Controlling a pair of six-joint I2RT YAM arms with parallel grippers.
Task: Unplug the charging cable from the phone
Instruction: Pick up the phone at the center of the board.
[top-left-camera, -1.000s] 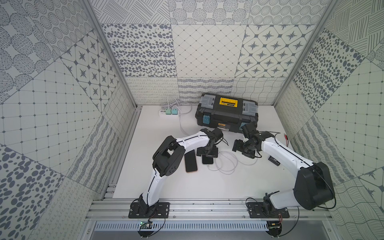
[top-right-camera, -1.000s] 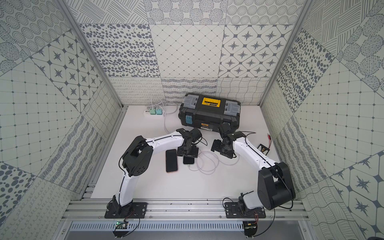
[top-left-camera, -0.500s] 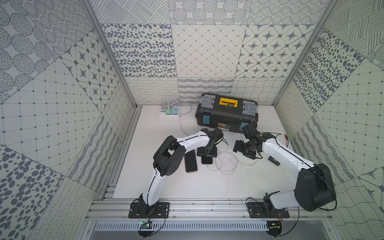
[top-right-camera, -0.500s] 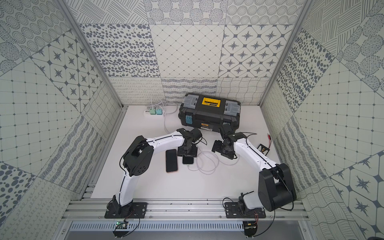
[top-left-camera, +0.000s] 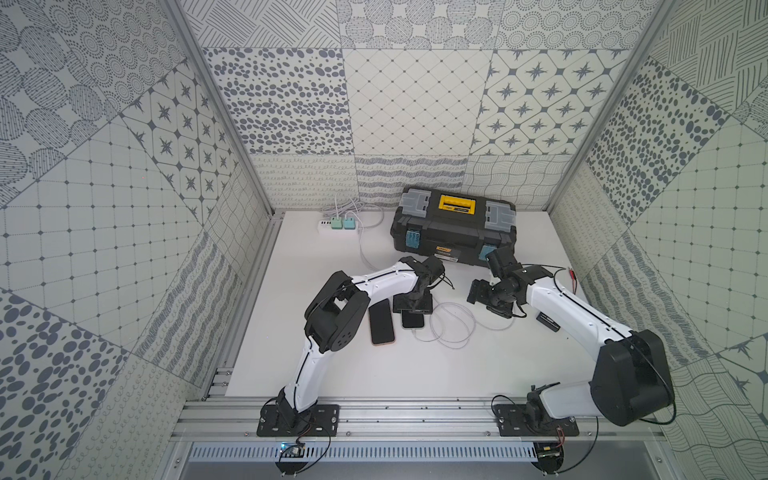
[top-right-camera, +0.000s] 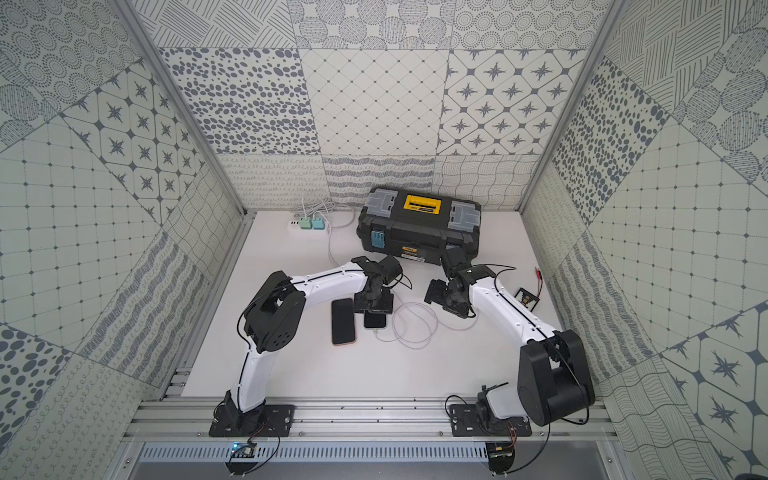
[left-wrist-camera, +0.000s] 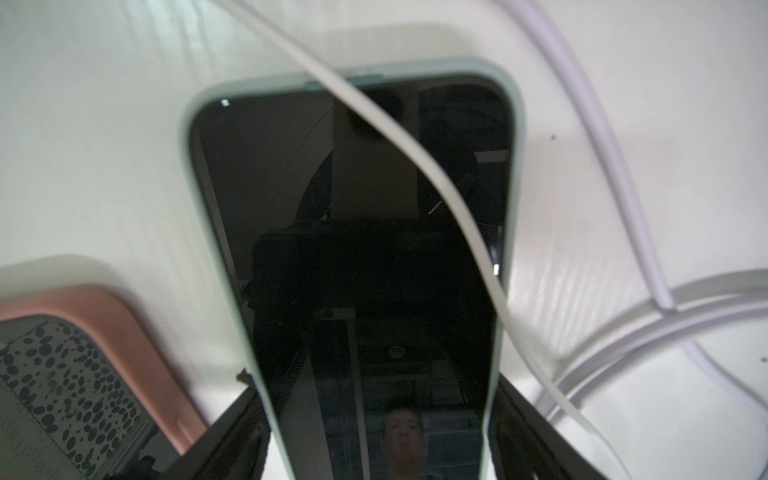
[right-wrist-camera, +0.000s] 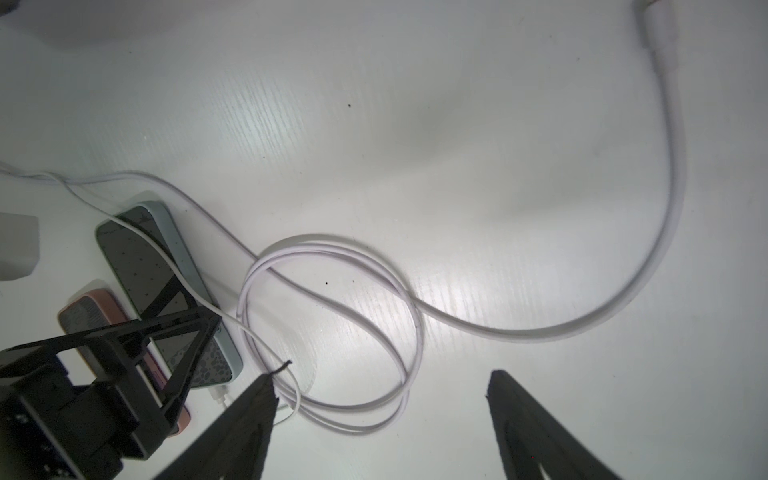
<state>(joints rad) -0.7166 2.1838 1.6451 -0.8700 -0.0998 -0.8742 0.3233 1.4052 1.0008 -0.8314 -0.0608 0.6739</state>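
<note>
From above, the left gripper (top-left-camera: 413, 308) hides most of the grey-cased phone (top-left-camera: 412, 322). It points down, clamping the phone's sides; beside it the right gripper (right-wrist-camera: 380, 376) hovers, jaws apart, empty.

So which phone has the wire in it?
Find the black toolbox with the yellow handle; in front of it two phones lie side by side. It's the pale blue-grey phone clamped by the left gripper, with a thin white cable plugged into its near end. The neighbouring phone has a pink case and no wire.

The left claw (top-left-camera: 413, 305) hides most of the phone (top-left-camera: 412, 321).
</note>
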